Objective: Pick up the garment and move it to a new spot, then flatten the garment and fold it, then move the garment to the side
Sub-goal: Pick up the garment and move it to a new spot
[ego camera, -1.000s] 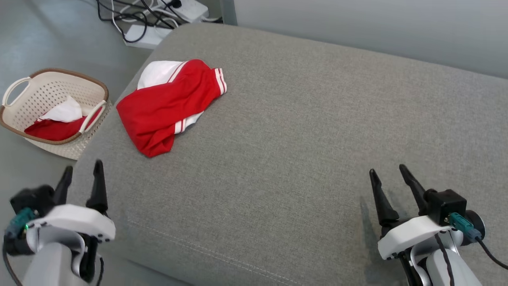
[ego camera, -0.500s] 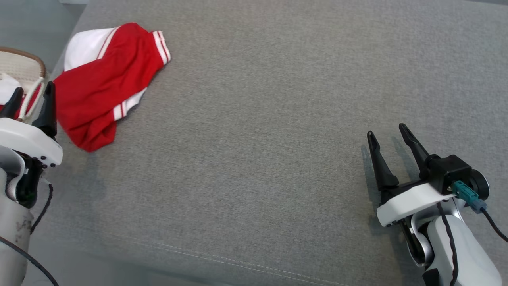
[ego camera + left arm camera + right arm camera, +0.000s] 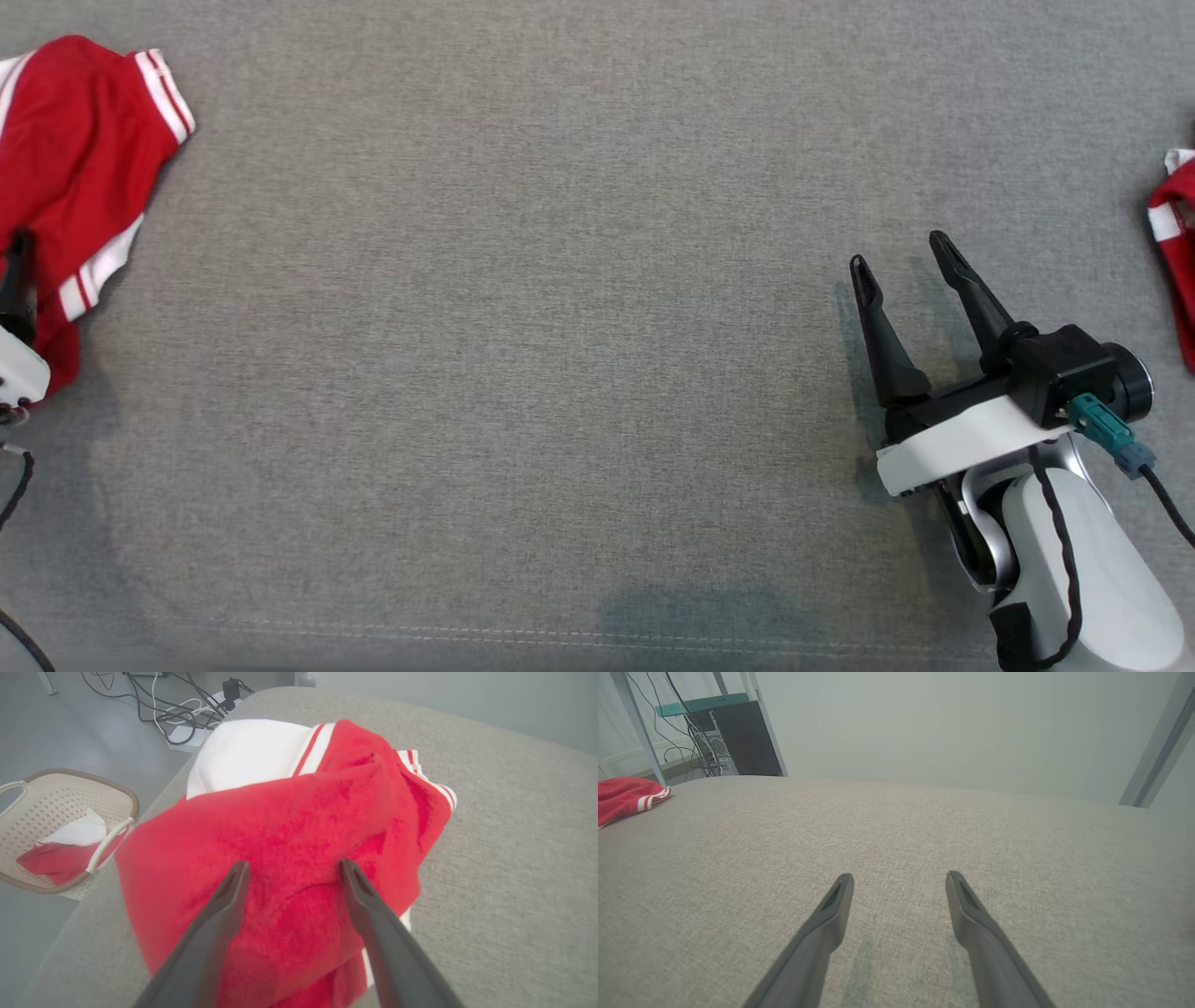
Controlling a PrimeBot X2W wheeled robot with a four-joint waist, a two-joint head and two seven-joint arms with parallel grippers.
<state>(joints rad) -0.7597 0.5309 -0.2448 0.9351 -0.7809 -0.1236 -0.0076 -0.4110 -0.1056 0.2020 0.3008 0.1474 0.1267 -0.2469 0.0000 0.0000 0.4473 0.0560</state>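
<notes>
Now poised for first grasp: risks noted

Found the garment point(image 3: 289, 826), red with white panels and stripes, bunched near a corner of the grey cushion point(image 3: 514, 858), close to its edge. Logged left claw point(image 3: 294, 863) spread wide, hanging just over the red heap, pinching nothing; cannot tell whether the fingertips touch cloth. Logged right claw point(image 3: 896, 250) likewise spread and empty, over bare cushion, well apart from the garment.

Expect trouble in four places. Could pinch only a single top layer, given the loose folds, and lift a trailing end rather than the whole piece. Could snag the upholstery if driven too deep through thin cloth. Could drag the heap off the near edge toward the basket point(image 3: 42, 812) on the floor, with little cushion left on that side. Could mistake for it a second red piece point(image 3: 1174, 215) at the far right of the head view. Judge a deep, centred bite on the thickest fold the safer choice, then a lift clear before any sideways travel.
</notes>
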